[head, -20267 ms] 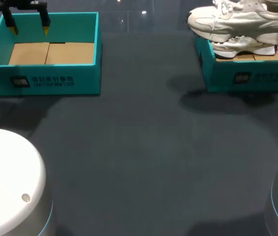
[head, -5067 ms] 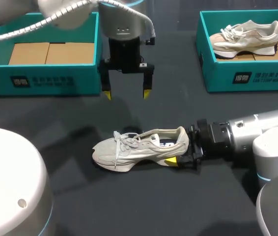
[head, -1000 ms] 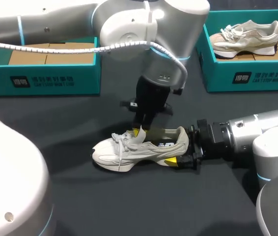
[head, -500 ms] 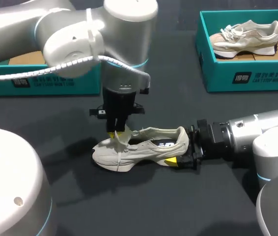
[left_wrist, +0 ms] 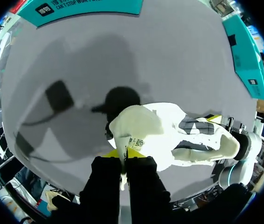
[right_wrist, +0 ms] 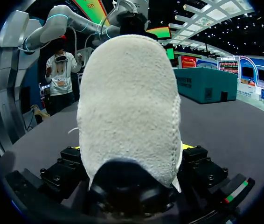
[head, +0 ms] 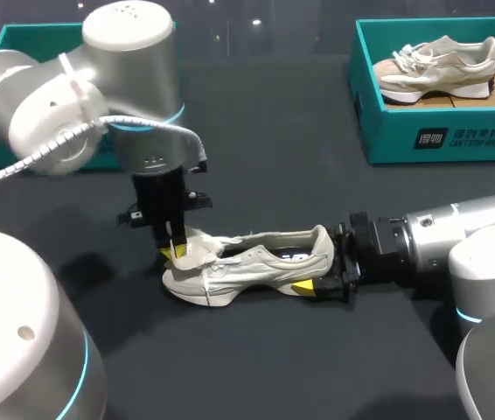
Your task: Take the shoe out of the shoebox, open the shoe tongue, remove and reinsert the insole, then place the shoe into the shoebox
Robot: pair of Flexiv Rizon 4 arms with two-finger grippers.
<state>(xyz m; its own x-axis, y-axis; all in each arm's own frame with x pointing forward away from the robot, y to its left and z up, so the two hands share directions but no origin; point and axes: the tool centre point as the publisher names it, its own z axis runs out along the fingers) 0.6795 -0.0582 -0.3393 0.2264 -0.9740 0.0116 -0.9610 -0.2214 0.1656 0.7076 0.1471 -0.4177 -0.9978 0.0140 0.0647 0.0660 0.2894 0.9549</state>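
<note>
Surface: a dark grey table (head: 256, 367) is carrying everything.
Arms: two are working, one from each side.
Shoes: two are showing. One pale shoe (head: 247, 267) is lying on its sole mid-table, toe pointing to my left.
Right gripper (head: 322, 267): it is lying low on the table, clamping the shoe's heel from both sides, its fingers spread to the heel's width.
Left gripper (left_wrist: 125, 156): it is hanging over the toe end, its fingers almost closed and pinching the tongue (head: 197, 249), which is folded forward over the toe.
Tag (left_wrist: 134, 142): it is showing on the tongue; its print is too small to read.
Boxes: two teal ones are sitting at the far edge. The right shoebox (head: 422, 140) is holding the second shoe (head: 440, 63); the left shoebox (head: 38, 37) is hiding partly behind my left arm.
Writing: black print is showing on the right shoebox's front.
</note>
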